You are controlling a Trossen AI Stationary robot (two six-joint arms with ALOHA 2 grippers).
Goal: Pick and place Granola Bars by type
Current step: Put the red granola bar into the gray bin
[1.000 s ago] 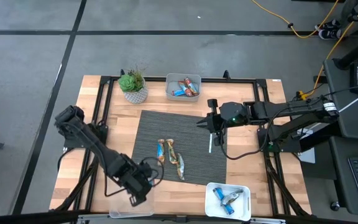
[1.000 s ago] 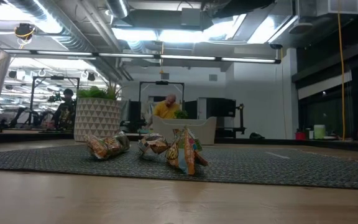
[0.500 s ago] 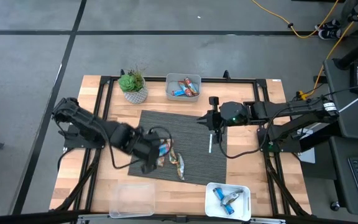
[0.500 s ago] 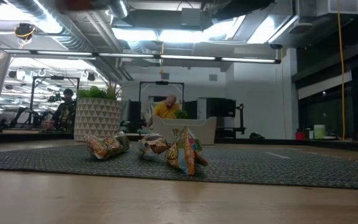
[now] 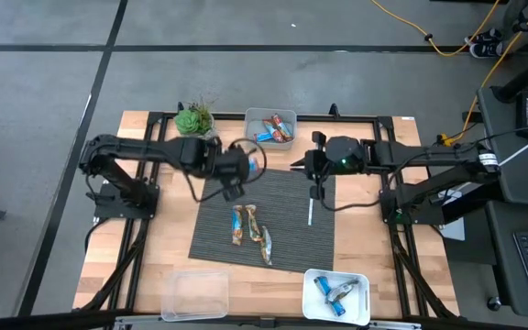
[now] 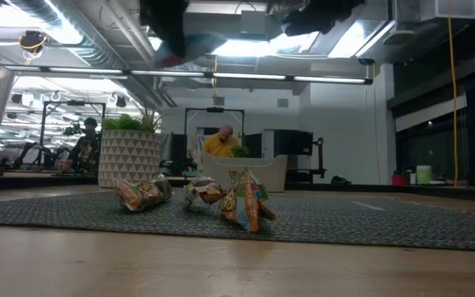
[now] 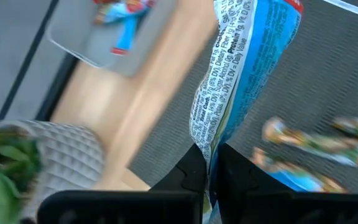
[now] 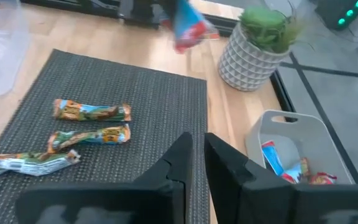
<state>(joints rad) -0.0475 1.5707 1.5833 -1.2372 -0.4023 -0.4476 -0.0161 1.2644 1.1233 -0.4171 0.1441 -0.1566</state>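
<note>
Wooden counter [image 5: 154,275], dark mat [image 5: 287,220] across its middle. The left claw [image 5: 250,165] hangs over the mat's far edge, clamped on a blue-and-red granola bar [image 7: 253,68], near the far bin [image 5: 270,137] with matching bars. Three brownish-gold bars [image 5: 250,234] lie mid-mat. The right claw [image 5: 314,188] hovers nearby, fingers narrow, empty.

glossy foil granola bars [image 5: 249,229], matt woven mat [image 5: 282,202], smooth wooden table [image 5: 154,275]
</note>
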